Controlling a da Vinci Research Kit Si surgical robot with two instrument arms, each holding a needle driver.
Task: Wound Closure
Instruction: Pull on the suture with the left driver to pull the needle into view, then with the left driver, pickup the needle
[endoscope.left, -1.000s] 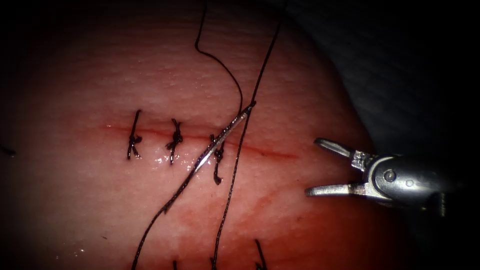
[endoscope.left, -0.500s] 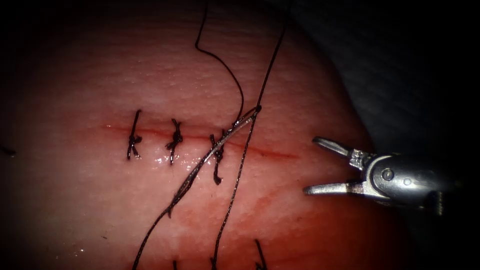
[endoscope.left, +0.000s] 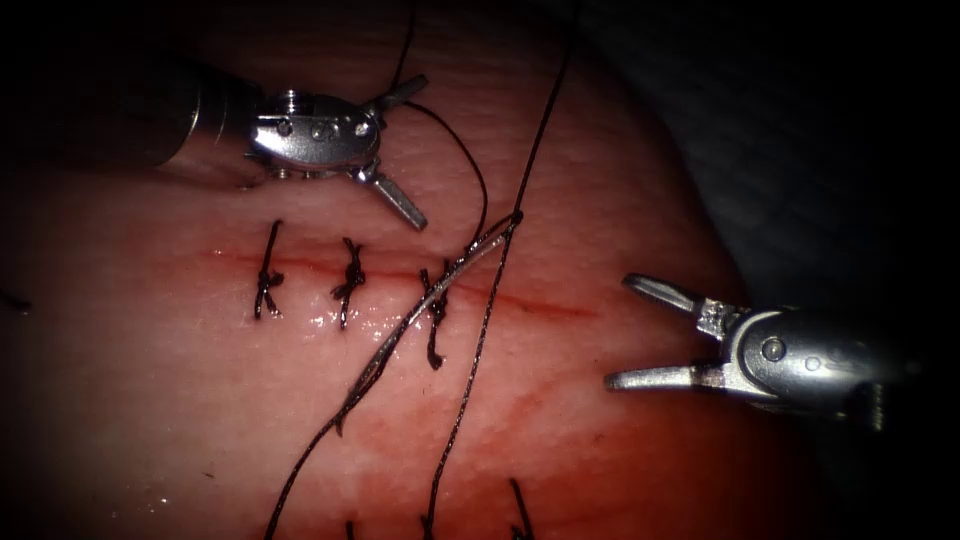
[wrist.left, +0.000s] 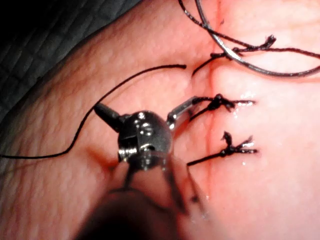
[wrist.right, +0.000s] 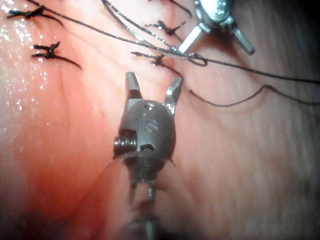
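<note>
- My left tool hangs above the cut, jaws wide apart, gripping nothing.
- My right tool: same, spread and empty.
- Needle lies loose across the cut on the tissue; a careless grab could snag the thread, I reckon.

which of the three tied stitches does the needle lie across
The rightmost stitch: the needle lies slanted over it, free of both open tools. The other two stitches sit clear.

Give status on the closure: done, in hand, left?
Done: three knotted stitches across the cut. In hand: nothing; left gripper and right gripper are open, while the needle lies on the tissue with its thread. Left: the cut's unstitched right stretch.
</note>
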